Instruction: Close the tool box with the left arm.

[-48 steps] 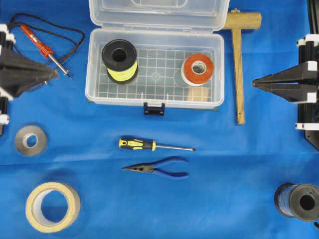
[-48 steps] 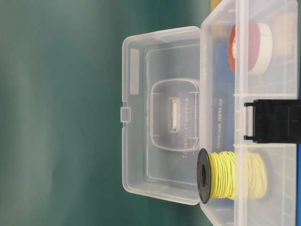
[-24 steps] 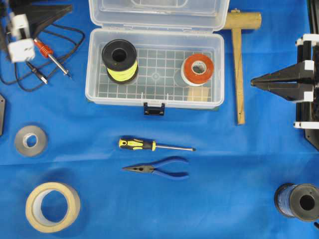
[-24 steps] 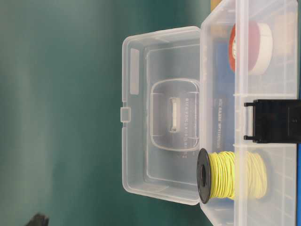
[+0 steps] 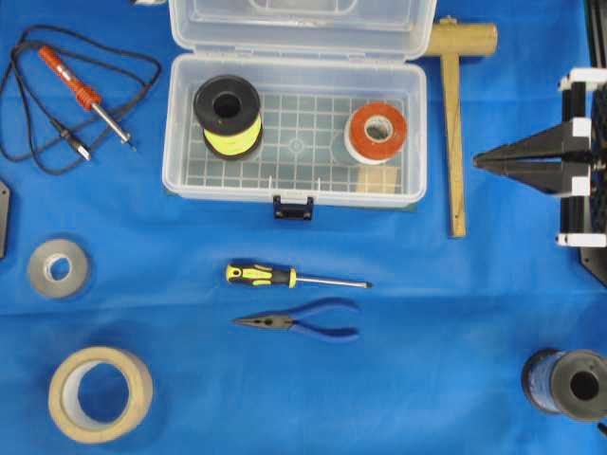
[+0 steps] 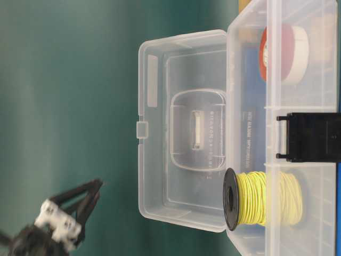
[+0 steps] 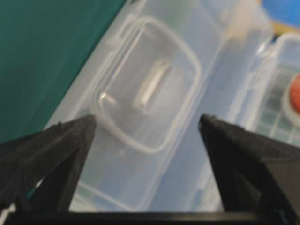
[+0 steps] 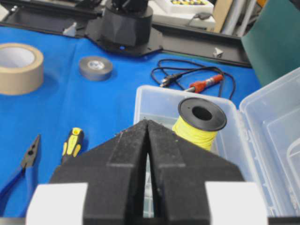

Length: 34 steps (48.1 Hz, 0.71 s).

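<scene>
A: The tool box [image 5: 294,128] sits at the far middle of the blue bench [image 5: 190,379], lid [image 6: 184,128] standing upright off the back hinge, still fully open.

B: And the left tool [image 6: 91,196]? The overhead view doesn't show it at all.

A: Right, it's out of that view. The table-level view catches it low beside the lid, blurred. Its own wrist camera shows the two black fingers [image 7: 51,150] spread wide, released, nothing between them, with the lid's moulded handle recess just ahead.

B: How will that lid handle?

A: Thin clear plastic, light I'd say, a bit flexible and slick. No need to grip; I'd push on its upper edge or outer face and let the hinge do the work.

B: Right tool [image 5: 484,161]?

A: Parked at the right edge, fingers pressed together, empty.

B: Anything unclear?

A: The yellow wire spool [image 5: 228,114] stands tall inside; whether it clears the closing lid, I can't tell. The hinge line is hard to make out through the plastic.
</scene>
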Each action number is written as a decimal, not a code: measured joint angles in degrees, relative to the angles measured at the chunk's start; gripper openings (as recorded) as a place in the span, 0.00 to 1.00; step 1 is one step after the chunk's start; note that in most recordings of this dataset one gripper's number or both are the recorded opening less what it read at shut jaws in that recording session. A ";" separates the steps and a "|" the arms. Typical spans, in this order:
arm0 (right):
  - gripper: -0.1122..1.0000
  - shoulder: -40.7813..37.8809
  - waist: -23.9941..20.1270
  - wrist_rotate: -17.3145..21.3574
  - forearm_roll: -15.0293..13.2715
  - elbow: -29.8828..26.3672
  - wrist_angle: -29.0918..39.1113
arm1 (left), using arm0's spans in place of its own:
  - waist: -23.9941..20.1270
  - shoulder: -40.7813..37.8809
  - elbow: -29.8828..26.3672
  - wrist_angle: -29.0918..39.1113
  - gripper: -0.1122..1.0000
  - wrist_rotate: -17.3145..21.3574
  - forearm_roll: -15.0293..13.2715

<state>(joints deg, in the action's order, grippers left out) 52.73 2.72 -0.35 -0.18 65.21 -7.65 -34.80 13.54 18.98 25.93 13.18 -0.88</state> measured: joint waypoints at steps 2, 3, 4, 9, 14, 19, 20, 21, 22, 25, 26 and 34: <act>0.10 -0.18 0.00 0.09 0.00 0.09 0.09 | -0.44 -1.93 -2.02 0.97 0.90 -0.09 0.09; 0.10 -0.35 0.00 0.09 -0.09 0.00 0.09 | -0.62 -2.90 -2.90 1.32 0.90 0.00 0.09; 0.10 -0.44 0.00 0.00 -0.09 0.00 0.09 | -0.88 -3.87 -3.69 1.58 0.90 0.00 0.18; 0.10 -1.05 0.00 0.09 0.00 0.09 0.09 | -2.29 -8.44 -7.47 2.81 0.90 0.00 0.18; 0.10 -1.49 0.00 0.09 -0.09 0.00 0.09 | -3.69 -12.22 -9.49 3.08 0.90 0.00 0.18; 0.10 -1.67 0.09 0.09 -0.09 0.00 0.09 | -4.31 -14.77 -10.46 3.25 0.90 0.00 0.26; 0.10 -1.76 0.09 0.09 0.00 0.00 0.00 | -4.39 -15.21 -10.55 3.25 0.90 0.00 0.26; 0.10 -1.76 0.09 0.09 0.00 0.00 0.09 | -4.39 -15.56 -10.63 3.08 0.90 0.00 0.26; 0.10 -1.76 0.09 0.09 0.00 0.09 0.09 | -4.39 -15.91 -10.72 3.25 0.90 0.00 0.26; 0.10 -1.76 0.18 0.09 0.00 0.09 0.09 | -4.31 -16.61 -10.72 3.25 0.90 0.00 0.26; 0.10 -1.76 0.18 0.00 0.00 0.09 0.09 | -4.31 -16.88 -10.72 3.25 0.90 0.00 0.26; 0.10 -1.76 0.35 0.00 0.00 0.09 0.09 | -4.31 -18.02 -10.63 4.04 0.90 0.00 0.26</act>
<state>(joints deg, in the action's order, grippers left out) 50.98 3.08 -0.35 -0.18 65.30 -7.56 -39.11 -4.48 8.35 29.97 13.18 -0.62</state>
